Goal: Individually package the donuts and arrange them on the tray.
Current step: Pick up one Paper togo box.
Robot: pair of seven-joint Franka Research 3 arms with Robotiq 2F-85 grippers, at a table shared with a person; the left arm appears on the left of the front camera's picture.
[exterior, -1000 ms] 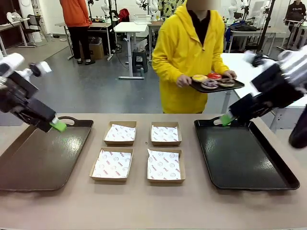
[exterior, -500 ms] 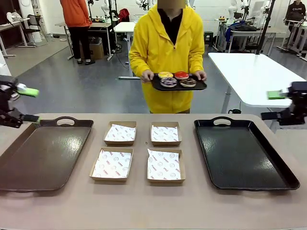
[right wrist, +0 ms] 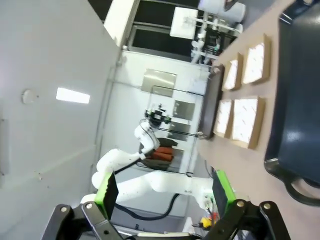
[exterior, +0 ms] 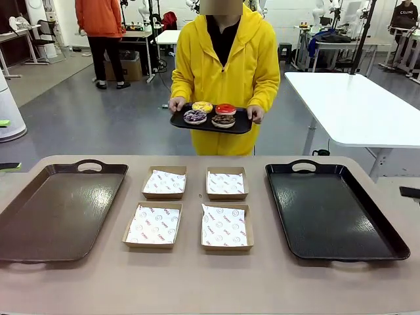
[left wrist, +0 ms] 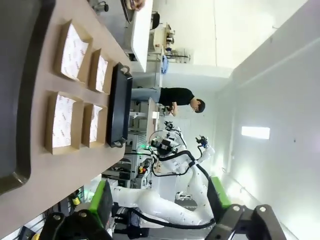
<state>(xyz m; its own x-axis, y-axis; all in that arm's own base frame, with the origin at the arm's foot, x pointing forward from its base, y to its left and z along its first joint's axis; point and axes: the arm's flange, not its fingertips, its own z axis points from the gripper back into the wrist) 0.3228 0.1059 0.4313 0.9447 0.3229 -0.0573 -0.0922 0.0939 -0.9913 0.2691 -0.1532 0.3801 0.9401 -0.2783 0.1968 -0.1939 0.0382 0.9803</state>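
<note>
Both arms stand back off the table (exterior: 197,282). Left gripper (left wrist: 160,200): jaws apart, nothing between the green pads. Right gripper (right wrist: 165,192): jaws apart, likewise empty.

The donuts are not on the table. A person (exterior: 223,59) at 12 o'clock, beyond the far edge, holds them on a small serving tray (exterior: 180,123) with both hands. The yellow donut (exterior: 202,106) and red donut (exterior: 225,109) sit on its far side. The purple-sprinkled donut (exterior: 195,116) and chocolate donut (exterior: 223,121) sit on its near side, all close together.

At table centre four paper-lined cardboard boxes (exterior: 224,228) lie open and empty, in two rows. The left tray (exterior: 39,230) at 9 o'clock and the right tray (exterior: 328,223) at 3 o'clock are both bare.

Judgement: packaging has not begun, and the step in hand is receiving the donuts. Recommend waiting until the serving tray is set down and the hands are off it. Then take one donut at a time across its outer rim, with a light squeeze, since the icing will likely smear. Lower it flat, one per box.
</note>
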